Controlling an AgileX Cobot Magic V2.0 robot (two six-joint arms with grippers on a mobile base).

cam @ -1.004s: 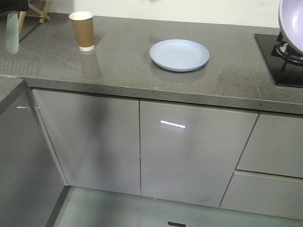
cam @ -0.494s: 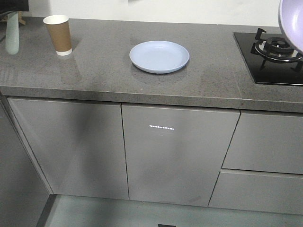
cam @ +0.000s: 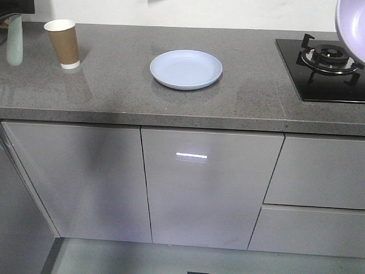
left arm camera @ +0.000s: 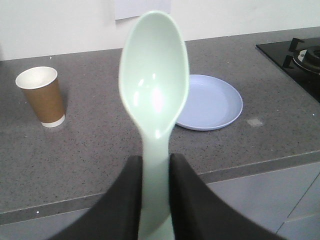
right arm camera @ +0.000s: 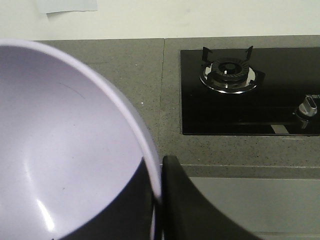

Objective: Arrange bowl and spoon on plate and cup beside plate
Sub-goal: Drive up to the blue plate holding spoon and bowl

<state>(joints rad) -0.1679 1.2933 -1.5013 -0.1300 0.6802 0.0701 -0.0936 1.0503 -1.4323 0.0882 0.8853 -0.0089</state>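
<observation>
Grey speckled stone is used for the tabletop (cam: 114,97) of a kitchen run, with glossy cabinet doors (cam: 205,182) below. At far left the brown paper cup (cam: 63,43) is stood upright. It is well apart from the pale blue plate (cam: 186,69), which is set near the middle and on which nothing is laid. Further right a black gas hob (cam: 322,65) is let into the surface. At the upper right edge of the front view the lavender bowl (cam: 352,25) is held in the air on the hob side, not yet set down.

The mint-green spoon (left arm camera: 154,95) is clamped by its handle in the left end effector (left arm camera: 155,167), which is closed narrowly on either side of it. Its long axis is run straight out from the end effector, head foremost. From there the cup is seen ahead to the left and the plate ahead to the right, partly hidden behind the spoon head. The bowl's rim is pinched by the right end effector (right arm camera: 157,200), gripped from inside and outside the wall. Only the hob is seen beyond it, so the plate is judged to lie off to its left. The left arm is judged better lined up with the plate, yet the bowl is likely wanted there first, so the coming move is decided by that leftward offset.
</observation>
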